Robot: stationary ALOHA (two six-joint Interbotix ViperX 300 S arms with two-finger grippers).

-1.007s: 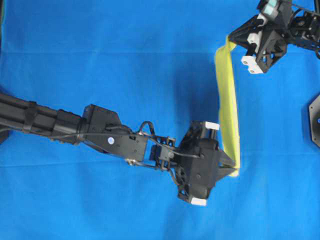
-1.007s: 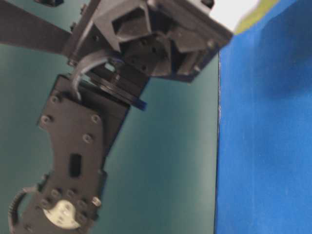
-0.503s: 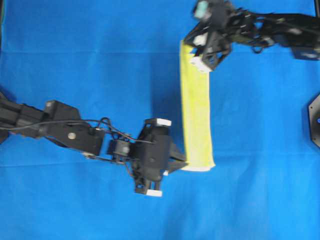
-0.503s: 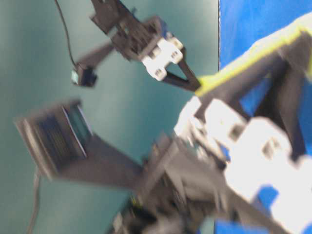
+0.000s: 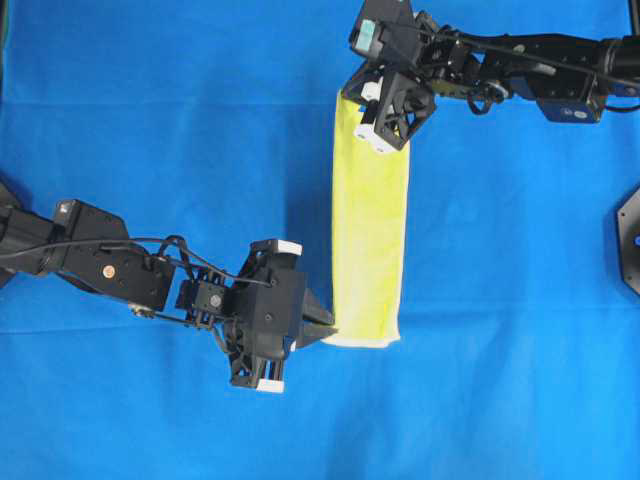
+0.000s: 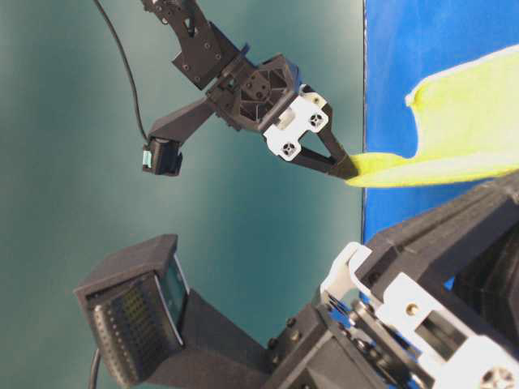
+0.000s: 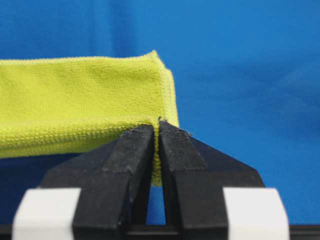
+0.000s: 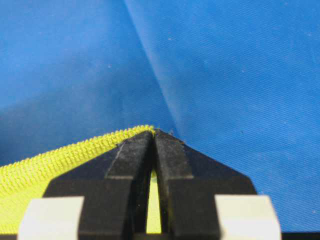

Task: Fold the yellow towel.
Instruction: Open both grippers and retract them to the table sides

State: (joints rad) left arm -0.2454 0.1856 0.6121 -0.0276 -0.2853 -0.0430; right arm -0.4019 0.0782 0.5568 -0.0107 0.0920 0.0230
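Note:
The yellow towel (image 5: 368, 235) hangs as a long doubled strip, stretched between my two grippers above the blue cloth. My left gripper (image 5: 322, 331) is shut on its near left corner; the left wrist view shows the towel (image 7: 75, 107) pinched at the gripper's tips (image 7: 157, 125). My right gripper (image 5: 350, 100) is shut on the far corner; the right wrist view shows the hem (image 8: 60, 160) running off left from the gripper's tips (image 8: 154, 134). In the table-level view the towel (image 6: 462, 130) sags from the right gripper (image 6: 349, 168).
A blue cloth (image 5: 150, 130) covers the table. A black mount (image 5: 630, 240) sits at the right edge. In the table-level view the left arm's body (image 6: 422, 308) fills the foreground, and a camera box (image 6: 138, 308) stands at lower left.
Both grippers have carried the towel to the left, the right arm reaching across the top. The strip now shows wider and lies lower.

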